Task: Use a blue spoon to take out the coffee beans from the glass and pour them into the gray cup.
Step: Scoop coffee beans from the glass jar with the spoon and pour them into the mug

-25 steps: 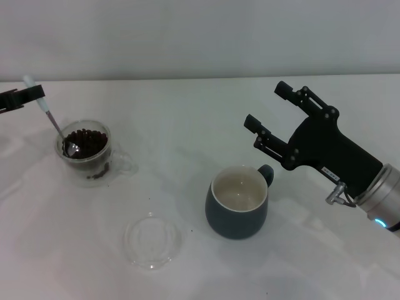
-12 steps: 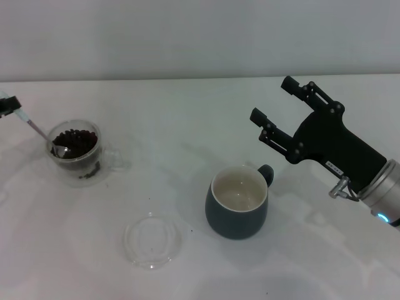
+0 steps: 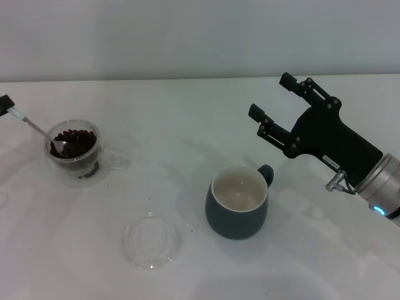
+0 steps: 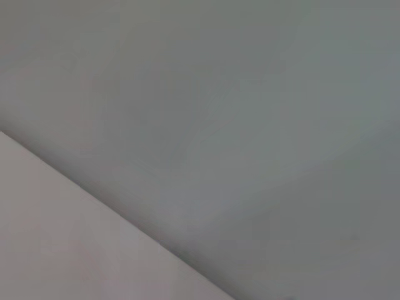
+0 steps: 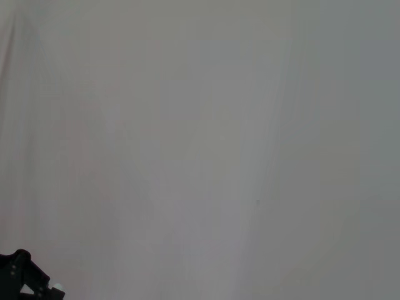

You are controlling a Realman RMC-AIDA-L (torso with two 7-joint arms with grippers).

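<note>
Glass (image 3: 73, 152) with coffee beans (image 3: 75, 141) slid further toward desk (image 3: 187, 125) left edge since earlier frame; left end effector (image 3: 6, 105) at frame edge grips blue spoon (image 3: 47, 134), bowl dug into beans for scooping. Right end effector (image 3: 275, 100) spread open, idle above gray cup (image 3: 237, 201), leaving pour path free

Soft, even overhead light, faint shadows on the table (image 3: 187, 125), both wrist views featureless blur.

Black end effector (image 3: 274, 97), silver wrist
</note>
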